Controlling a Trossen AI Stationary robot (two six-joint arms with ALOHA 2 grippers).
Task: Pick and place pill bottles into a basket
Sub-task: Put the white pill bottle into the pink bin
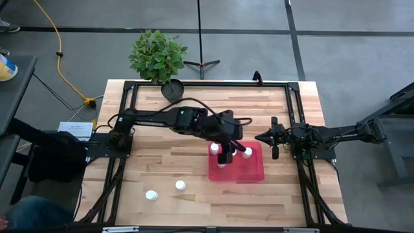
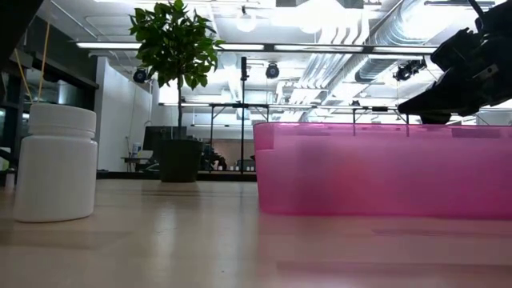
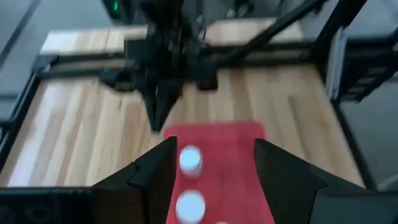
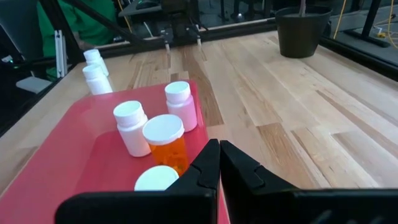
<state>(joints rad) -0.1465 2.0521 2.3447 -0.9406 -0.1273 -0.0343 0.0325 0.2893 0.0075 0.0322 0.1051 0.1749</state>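
Note:
The red tray (image 1: pixel 240 169) lies on the table right of centre. Several bottles stand upright in it: white ones (image 4: pixel 130 127) (image 4: pixel 180 106), an orange one with a white cap (image 4: pixel 166 144), and a white cap nearest the camera (image 4: pixel 155 178). Two white bottles (image 1: pixel 151 195) (image 1: pixel 180 186) stand on the table near its front edge. One of them shows close in the low view (image 2: pixel 56 160). My left gripper (image 1: pixel 226 155) hangs open and empty above the tray's left part, over two white caps (image 3: pixel 189 158) (image 3: pixel 189 204). My right gripper (image 1: pixel 260 137) is shut and empty, just right of the tray's far right corner.
A dark round pot with a green plant (image 1: pixel 172 88) stands at the table's far edge, left of centre. Black frame rails (image 1: pixel 296 123) run along the table's sides. Bare wood lies left of the tray and between it and the two loose bottles.

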